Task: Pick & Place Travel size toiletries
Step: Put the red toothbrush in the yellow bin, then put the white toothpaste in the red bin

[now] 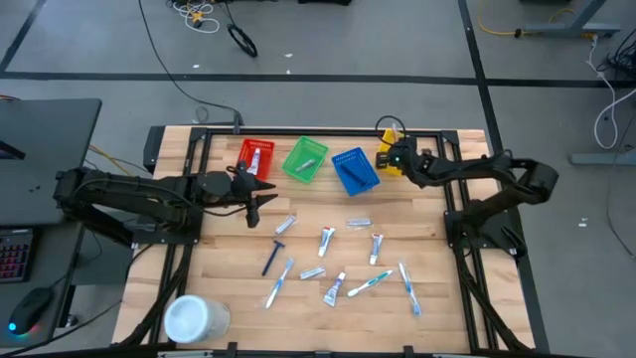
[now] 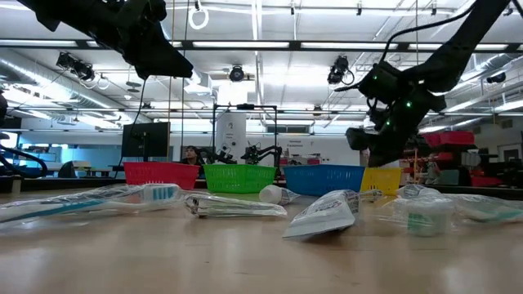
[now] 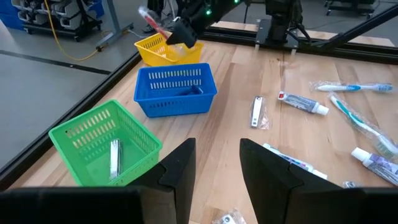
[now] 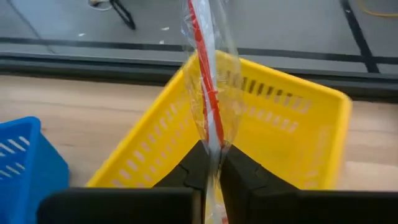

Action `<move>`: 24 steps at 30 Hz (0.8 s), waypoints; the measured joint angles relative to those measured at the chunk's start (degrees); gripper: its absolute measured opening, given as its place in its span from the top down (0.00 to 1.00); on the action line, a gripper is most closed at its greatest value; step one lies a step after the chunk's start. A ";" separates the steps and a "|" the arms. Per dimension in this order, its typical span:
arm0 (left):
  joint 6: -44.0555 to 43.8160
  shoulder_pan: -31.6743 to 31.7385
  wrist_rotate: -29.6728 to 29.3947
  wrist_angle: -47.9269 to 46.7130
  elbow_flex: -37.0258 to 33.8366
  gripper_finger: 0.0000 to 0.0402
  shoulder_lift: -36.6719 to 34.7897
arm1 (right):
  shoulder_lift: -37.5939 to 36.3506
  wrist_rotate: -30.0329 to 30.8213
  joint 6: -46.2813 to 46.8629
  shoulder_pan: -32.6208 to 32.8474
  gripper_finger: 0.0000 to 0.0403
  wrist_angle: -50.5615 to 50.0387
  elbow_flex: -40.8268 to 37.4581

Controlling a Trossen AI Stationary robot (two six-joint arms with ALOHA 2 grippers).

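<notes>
Low view first: a crumpled white tube [image 2: 320, 216] lies nearest on the wooden table [image 1: 457, 298], with more wrapped toiletries [image 1: 338, 267] scattered behind it, roughly a dozen still loose, so I'd say most of the sorting is left. A big white tub [image 1: 196, 318] sits at the near left corner, well apart from them.

Farther back, the left gripper [image 3: 214, 168] hovers beside the red basket [image 1: 255, 157] with its fingers apart and nothing between them. Beyond it runs the row of baskets along the far edge. The red one holds a tube [image 1: 255, 160], the green basket [image 1: 305, 160] a wrapped item [image 3: 115, 158], and the blue basket [image 1: 355, 170] something dark, so a few pieces look already placed.

Farthest off, the right gripper [image 4: 210, 163] is pinched on a red-and-white stick in clear wrap [image 4: 209, 87], held upright above the yellow basket [image 4: 283, 143]. That basket sits close to the table's far rim and the frame rail, leaving little margin there; the table's middle is roomier for reaching.
</notes>
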 joint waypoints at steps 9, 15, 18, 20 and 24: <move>1.29 0.02 0.64 -0.04 0.00 0.67 0.00 | 0.80 -2.43 -2.70 -1.49 0.79 0.34 0.00; 0.07 0.00 7.93 0.16 0.00 0.67 -0.04 | -2.21 -4.92 -6.44 -1.49 0.75 0.31 0.00; -0.24 0.02 7.92 0.15 0.00 0.67 -0.04 | -4.34 -5.41 -7.56 -1.30 0.73 0.28 0.00; -0.24 0.02 7.22 0.15 0.00 0.67 -0.04 | -6.07 -5.58 -8.53 -1.08 0.72 0.13 0.00; -0.26 0.02 7.10 0.15 0.00 0.67 -0.04 | -10.06 -8.10 -10.64 0.28 0.71 -0.30 0.00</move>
